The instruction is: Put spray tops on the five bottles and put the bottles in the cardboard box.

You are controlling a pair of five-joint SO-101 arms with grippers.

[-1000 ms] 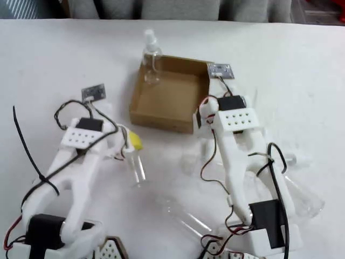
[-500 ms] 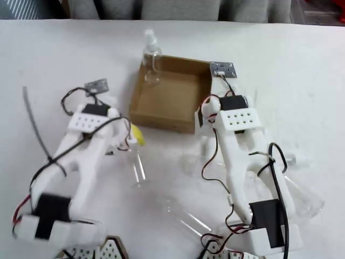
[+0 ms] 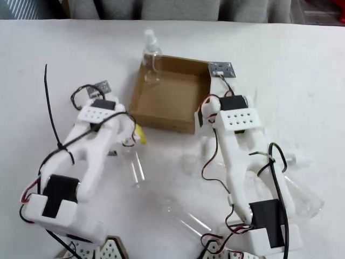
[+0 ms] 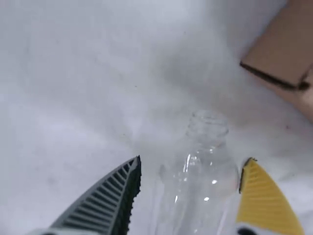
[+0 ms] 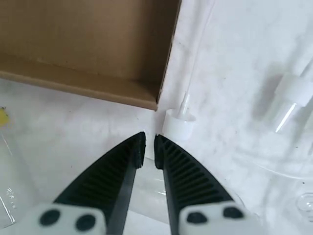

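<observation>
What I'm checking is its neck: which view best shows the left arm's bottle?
Left wrist view: the bottle lies close, its open neck plain. The high view gives a faint outline; the right wrist view a sliver.

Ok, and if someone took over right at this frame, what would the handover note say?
Left gripper open astride an uncapped bottle lying on the table. Right gripper shut, empty, just short of a loose spray top beside the cardboard box. One capped bottle stands at the box's far corner; I cannot tell if it is inside. To do: cap and box the rest.
</observation>
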